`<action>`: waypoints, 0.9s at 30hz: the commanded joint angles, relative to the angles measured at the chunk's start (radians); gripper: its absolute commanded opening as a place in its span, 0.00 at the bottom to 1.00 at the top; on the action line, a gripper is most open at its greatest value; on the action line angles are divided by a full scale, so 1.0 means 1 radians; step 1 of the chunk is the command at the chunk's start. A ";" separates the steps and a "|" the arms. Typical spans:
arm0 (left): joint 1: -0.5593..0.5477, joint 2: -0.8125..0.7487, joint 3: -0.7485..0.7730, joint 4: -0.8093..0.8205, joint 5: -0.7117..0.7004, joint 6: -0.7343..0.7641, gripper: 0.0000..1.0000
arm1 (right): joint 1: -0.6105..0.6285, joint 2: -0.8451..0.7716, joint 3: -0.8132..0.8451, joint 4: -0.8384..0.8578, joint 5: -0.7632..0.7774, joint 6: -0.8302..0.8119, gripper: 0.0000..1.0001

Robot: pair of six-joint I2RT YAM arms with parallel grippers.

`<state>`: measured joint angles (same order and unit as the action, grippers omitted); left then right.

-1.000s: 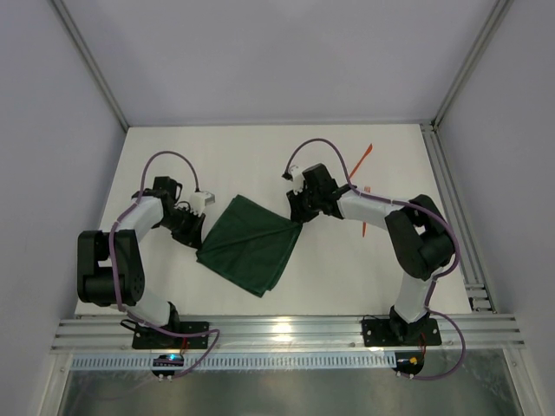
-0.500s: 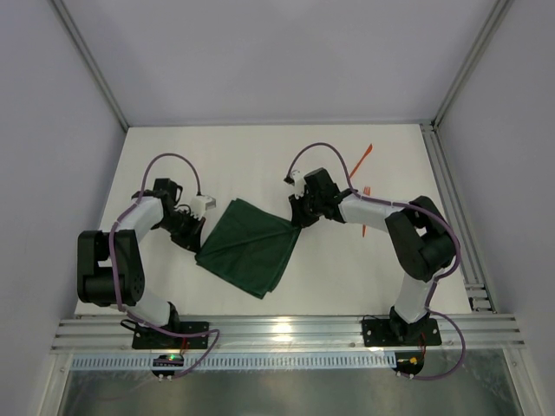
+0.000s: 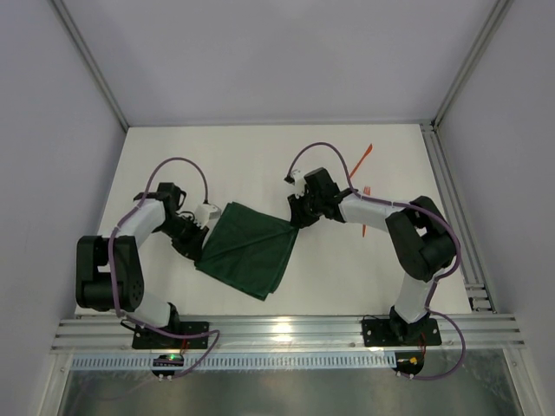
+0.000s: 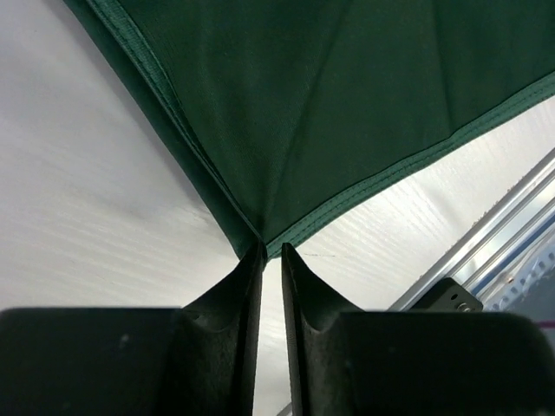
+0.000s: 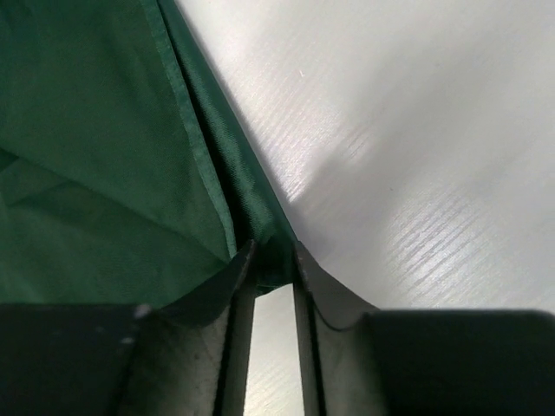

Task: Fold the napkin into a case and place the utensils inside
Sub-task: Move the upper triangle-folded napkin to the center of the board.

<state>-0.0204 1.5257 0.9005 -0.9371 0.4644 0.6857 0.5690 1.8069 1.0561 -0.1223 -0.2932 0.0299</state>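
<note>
Left claw (image 4: 270,250) at napkin (image 3: 247,250) corner; right claw (image 5: 270,253) at opposite corner; orange fork (image 3: 365,208) beyond right claw. No readable writing.

Napkin (image 3: 248,250) at frame centre: dark green woven cloth, matt, soft, stitched hems. Table (image 3: 260,165): white, matt, faint fine-line grain in the wrist views. Utensils (image 3: 363,159) upper right: bright orange plastic, smooth. Gripper fingers (image 4: 227,299): black matt plastic. Rail (image 3: 286,332) along the bottom: ribbed silvery metal, slight sheen.
</note>
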 commanded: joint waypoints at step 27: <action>0.076 -0.094 0.095 -0.204 0.059 0.052 0.33 | 0.039 -0.164 -0.205 0.147 0.032 0.401 0.49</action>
<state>0.0483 1.4483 0.9722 -1.1240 0.4976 0.7410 0.6006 1.6348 0.8574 -0.0696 -0.2558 0.3794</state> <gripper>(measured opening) 0.333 0.494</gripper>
